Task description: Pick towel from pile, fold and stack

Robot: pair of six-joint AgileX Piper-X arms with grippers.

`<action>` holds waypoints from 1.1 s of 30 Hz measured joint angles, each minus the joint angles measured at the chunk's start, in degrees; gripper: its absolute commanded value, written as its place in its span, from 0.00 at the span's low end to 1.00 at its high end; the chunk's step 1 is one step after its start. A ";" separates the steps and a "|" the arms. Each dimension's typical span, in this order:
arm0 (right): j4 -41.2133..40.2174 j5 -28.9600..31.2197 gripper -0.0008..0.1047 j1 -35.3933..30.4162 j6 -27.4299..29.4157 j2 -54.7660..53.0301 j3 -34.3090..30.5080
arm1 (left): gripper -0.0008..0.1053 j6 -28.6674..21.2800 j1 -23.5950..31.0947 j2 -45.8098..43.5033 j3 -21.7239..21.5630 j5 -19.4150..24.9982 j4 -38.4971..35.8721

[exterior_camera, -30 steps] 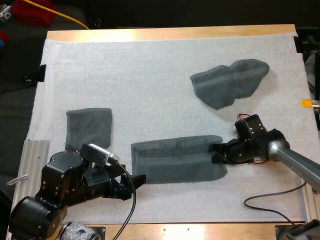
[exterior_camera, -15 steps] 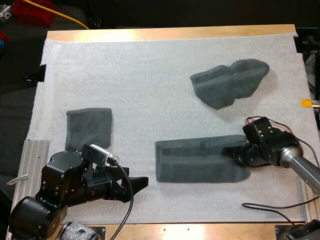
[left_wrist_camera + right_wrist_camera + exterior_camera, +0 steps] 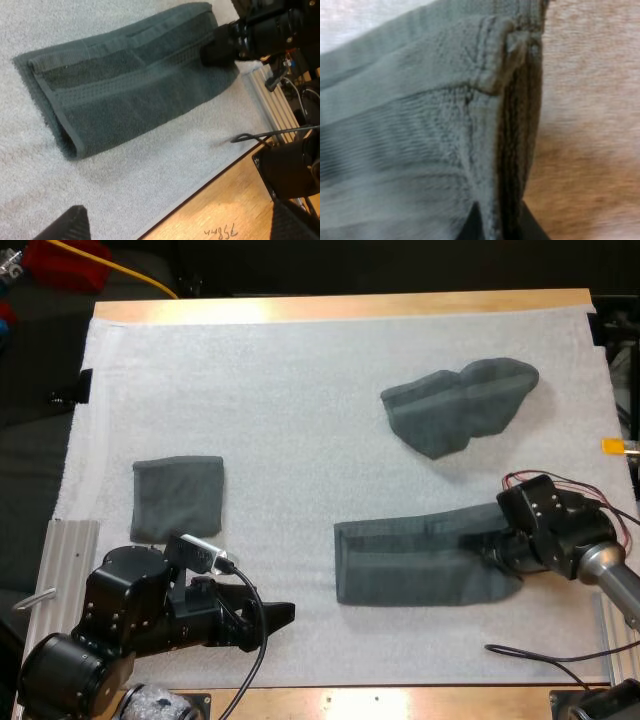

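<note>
Grips the right end of the half-folded towel (image 3: pixel 425 562) with the right gripper (image 3: pixel 478 543), black fingers (image 3: pixel 471 226) pinched on the hem from both sides. Judged a dragging hold: lays the long fold flat on the white mat (image 3: pixel 300 390), lower right of centre in the high view, probably to square it for the next fold. Holds the left gripper (image 3: pixel 282 613) high at the lower left, fingers spread and clear of any cloth, facing the towel's free end. Around: folded towel (image 3: pixel 178 498) at centre left, likely the stacking spot; crumpled towel (image 3: pixel 460 405) at upper right, well apart. No obstacle between towel and stack; loose cable (image 3: pixel 530 652) at bottom right, near the right arm, a possible snag.
</note>
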State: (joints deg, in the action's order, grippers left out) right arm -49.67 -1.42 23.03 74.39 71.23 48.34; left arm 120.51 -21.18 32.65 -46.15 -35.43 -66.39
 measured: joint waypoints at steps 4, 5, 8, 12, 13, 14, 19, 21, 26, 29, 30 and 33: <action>0.75 -5.40 0.02 2.16 -2.55 -0.07 1.74 | 0.67 0.00 0.00 0.00 0.00 0.00 0.00; 1.58 -6.16 0.02 3.23 -3.57 -0.07 1.79 | 0.67 0.00 0.00 0.00 0.00 0.00 0.00; 4.21 -7.10 0.02 6.99 -7.15 -0.07 1.78 | 0.67 0.00 0.00 0.00 0.00 0.00 0.00; 8.91 -7.84 0.02 11.81 -11.24 -0.07 1.78 | 0.67 0.00 0.00 0.00 0.00 0.00 0.00; 9.89 -7.91 0.02 12.64 -12.23 -0.07 1.78 | 0.67 0.00 0.00 0.00 0.00 0.00 0.00; 11.02 -7.99 0.02 13.44 -13.25 -0.07 1.78 | 0.67 0.00 0.00 0.00 0.00 0.00 0.00; 15.92 -10.95 0.02 16.32 -17.29 1.58 1.89 | 0.67 0.00 0.00 0.00 0.00 0.00 0.00; 17.91 -12.19 0.02 17.38 -18.50 3.22 1.92 | 0.67 0.00 0.00 0.00 0.00 0.00 0.00; 23.91 -13.56 0.02 19.99 -20.62 7.18 1.92 | 0.67 0.00 0.00 0.00 0.00 0.00 0.00; 26.68 -14.18 0.02 21.06 -22.31 8.97 1.92 | 0.67 0.00 0.00 0.00 0.00 0.00 -0.18; 27.31 -14.73 0.02 21.17 -22.66 9.53 1.92 | 0.67 0.00 0.00 0.00 0.00 0.00 -0.40; 29.07 -17.04 0.02 21.15 -22.86 11.56 1.92 | 0.67 0.00 0.00 0.00 0.00 0.00 -0.51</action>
State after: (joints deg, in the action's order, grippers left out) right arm -20.61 -18.47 44.18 51.53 82.79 50.26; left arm 120.51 -21.18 32.65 -46.15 -35.43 -66.90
